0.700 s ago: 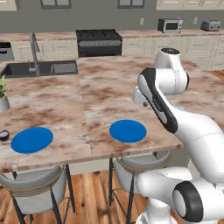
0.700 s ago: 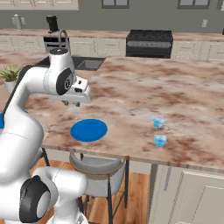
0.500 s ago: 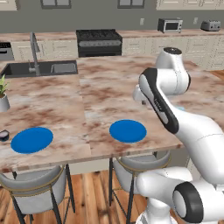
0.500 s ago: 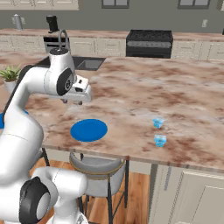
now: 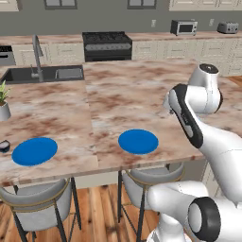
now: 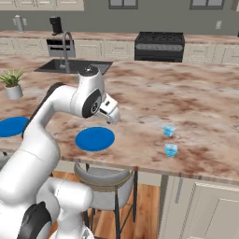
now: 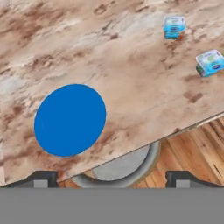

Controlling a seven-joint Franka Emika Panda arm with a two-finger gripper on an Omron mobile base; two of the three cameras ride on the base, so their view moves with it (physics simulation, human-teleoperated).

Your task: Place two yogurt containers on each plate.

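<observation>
Two yogurt containers, small pale blue cups, stand near the counter's front right edge (image 6: 169, 131) (image 6: 171, 150); the hand view has them at upper right (image 7: 173, 27) (image 7: 210, 62). One blue plate (image 6: 94, 138) (image 5: 138, 141) (image 7: 70, 119) lies near the counter's front edge, bare. The other plate (image 5: 34, 151) (image 6: 11, 126) lies further left, also bare. My gripper (image 6: 112, 116) (image 7: 111, 179) hovers above the counter just right of the nearer plate, well left of the cups. It is open, fingertips (image 7: 41, 178) wide apart with nothing between them.
Two grey stools (image 5: 40, 210) (image 6: 105, 179) sit under the counter's front edge. A sink with faucet (image 5: 45, 73) and a potted plant (image 6: 11, 84) occupy the far left. A small dark object (image 5: 4, 145) lies beside the left plate. Wood floor lies below the edge.
The arm has swung a little to the right and lower, carrying the open gripper from over the nearer plate toward the cups. Plates and cups have not moved.
</observation>
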